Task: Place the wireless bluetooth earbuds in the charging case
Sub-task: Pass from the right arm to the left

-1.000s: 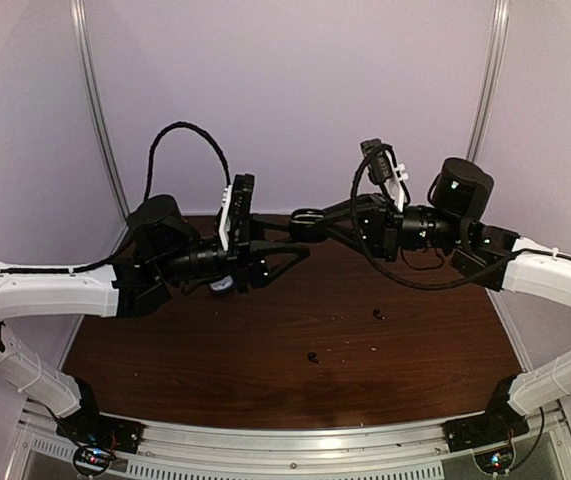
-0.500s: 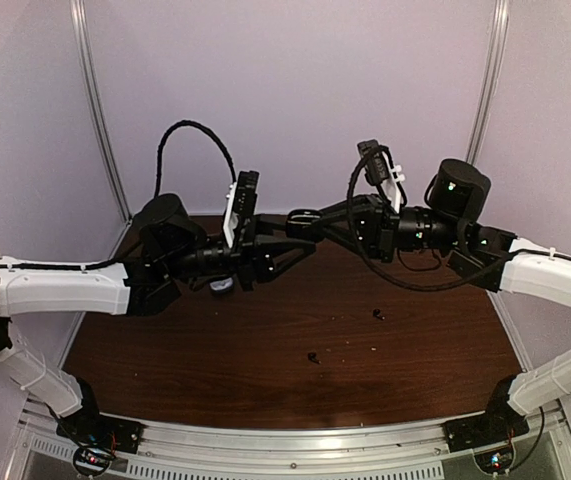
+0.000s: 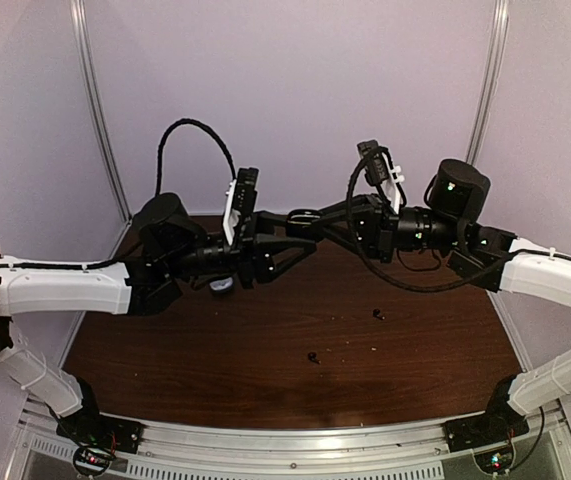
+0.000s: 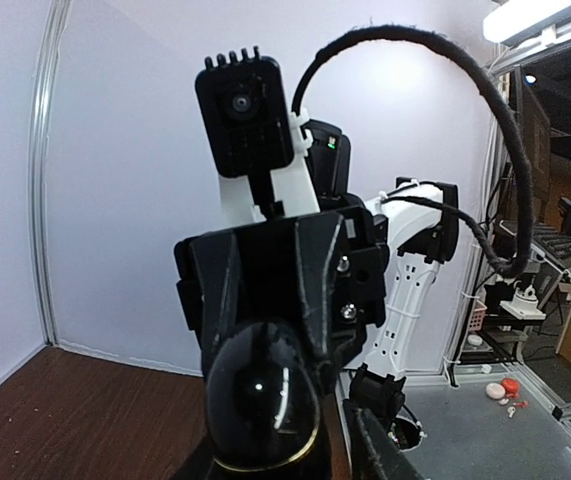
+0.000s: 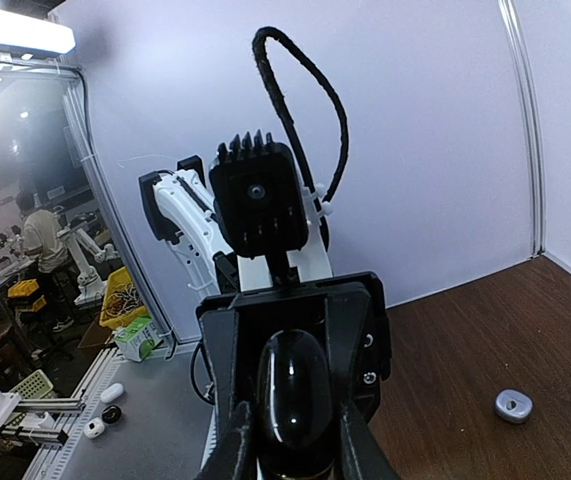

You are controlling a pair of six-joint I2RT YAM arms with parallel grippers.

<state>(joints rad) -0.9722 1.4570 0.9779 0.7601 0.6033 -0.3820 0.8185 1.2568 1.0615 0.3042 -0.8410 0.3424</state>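
Black earbuds lie well apart on the brown table (image 3: pixel 195 350): one earbud (image 3: pixel 378 314) toward the right arm, the other earbud (image 3: pixel 312 356) nearer the front edge. High above the table's far side, the right gripper (image 5: pixel 293 412) clamps a glossy black case (image 5: pixel 287 380). The left gripper (image 3: pixel 303 240) meets it head-on; I cannot tell whether its fingers grip.
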